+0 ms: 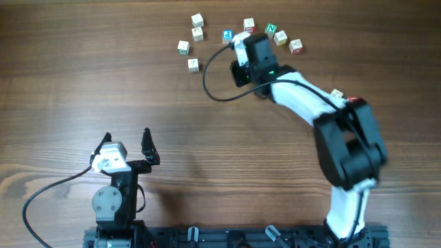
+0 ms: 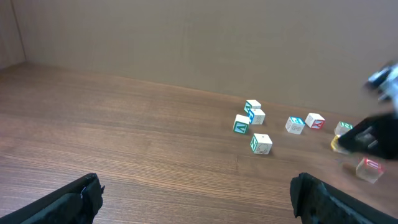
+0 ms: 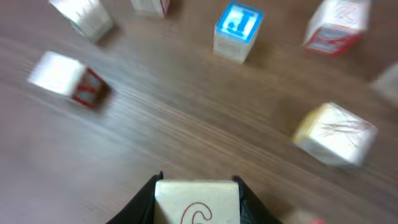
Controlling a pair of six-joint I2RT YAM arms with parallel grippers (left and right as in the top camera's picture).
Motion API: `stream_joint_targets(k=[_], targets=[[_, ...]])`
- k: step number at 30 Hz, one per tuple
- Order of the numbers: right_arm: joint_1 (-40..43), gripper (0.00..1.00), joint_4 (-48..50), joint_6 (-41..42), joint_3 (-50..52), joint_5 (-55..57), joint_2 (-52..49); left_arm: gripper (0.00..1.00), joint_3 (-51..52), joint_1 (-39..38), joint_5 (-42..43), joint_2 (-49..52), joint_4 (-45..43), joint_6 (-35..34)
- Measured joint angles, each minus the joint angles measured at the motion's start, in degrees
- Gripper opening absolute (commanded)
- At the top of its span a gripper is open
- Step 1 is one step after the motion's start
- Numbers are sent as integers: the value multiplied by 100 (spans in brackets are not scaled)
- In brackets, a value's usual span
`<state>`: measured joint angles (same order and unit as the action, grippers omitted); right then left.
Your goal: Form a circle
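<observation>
A pale block (image 3: 196, 204) bearing a red curved mark is being pinched by the right pincer (image 3: 196, 186), whose two dark fingers are being pressed against the block's left and right faces. Whether the block is touching the worktop (image 1: 83, 83) cannot be told. In the overhead view the right arm (image 1: 303, 96) is being stretched to the far side of the worktop, and the pincer is being held inside a loose arc of other blocks (image 1: 198, 32). Beyond the held block, a blue-topped block (image 3: 238, 25) is being shown resting on the wood. A yellow-edged block (image 3: 336, 134) is lying to its right and a red-sided block (image 3: 68, 78) to its left, both blurred and apart from the held one. Two further blocks are lying close together beside the right arm. The left pincer (image 2: 199, 202) is being held spread wide near the front edge, well apart from all the blocks.
</observation>
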<state>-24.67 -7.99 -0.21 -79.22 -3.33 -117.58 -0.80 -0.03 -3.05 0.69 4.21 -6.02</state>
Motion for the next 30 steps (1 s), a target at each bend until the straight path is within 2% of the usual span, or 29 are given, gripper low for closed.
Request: stream_joint_targets(k=[8, 14, 18, 26, 30], targets=[[0, 20, -2715, 1185, -26, 302, 2597, 100, 4, 0, 0, -2, -2, 0], [20, 20, -4942, 2109, -44, 1204, 3639, 100, 9, 0, 0, 0, -13, 0], [201, 20, -6065, 2793, -46, 1526, 3825, 100, 11, 0, 0, 0, -15, 0], [1054, 20, -6194, 3453, 286, 1755, 3825, 100, 11, 0, 0, 0, -15, 0], [1388, 20, -5539, 3534, 695, 1655, 3825, 100, 11, 0, 0, 0, -15, 0]])
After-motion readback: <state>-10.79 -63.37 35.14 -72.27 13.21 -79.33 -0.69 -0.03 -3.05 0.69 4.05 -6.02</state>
